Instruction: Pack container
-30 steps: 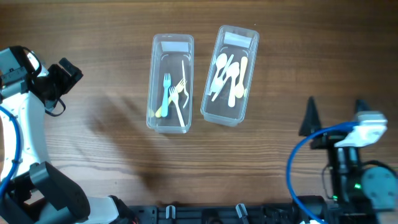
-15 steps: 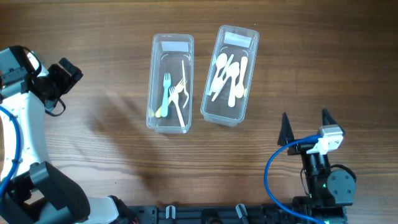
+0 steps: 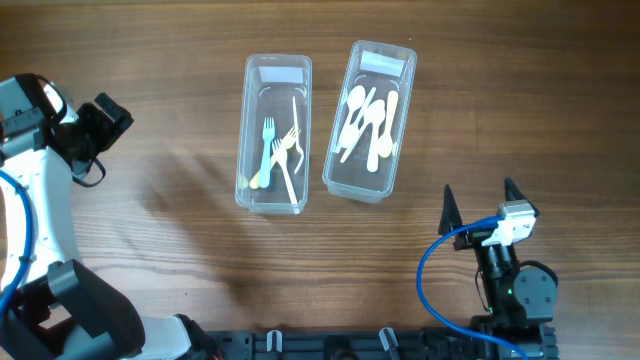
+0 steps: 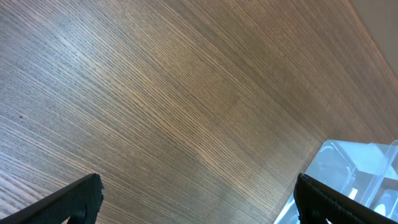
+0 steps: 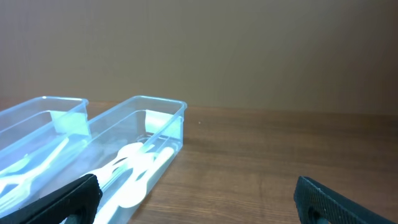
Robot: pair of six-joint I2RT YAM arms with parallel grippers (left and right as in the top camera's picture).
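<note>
Two clear plastic containers stand side by side at the table's far middle. The left container holds several forks. The right container holds several white spoons. Both also show in the right wrist view: the fork container and the spoon container with its spoons. My right gripper is open and empty, low near the front right, apart from the containers. My left gripper is open and empty at the far left, with a container corner at its right.
Bare wooden table lies between the arms and the containers. The robot's base rail runs along the front edge. A blue cable loops beside the right arm.
My right arm has moved left and drawn down toward the front edge, gripper still open. The left arm and the containers have not moved.
</note>
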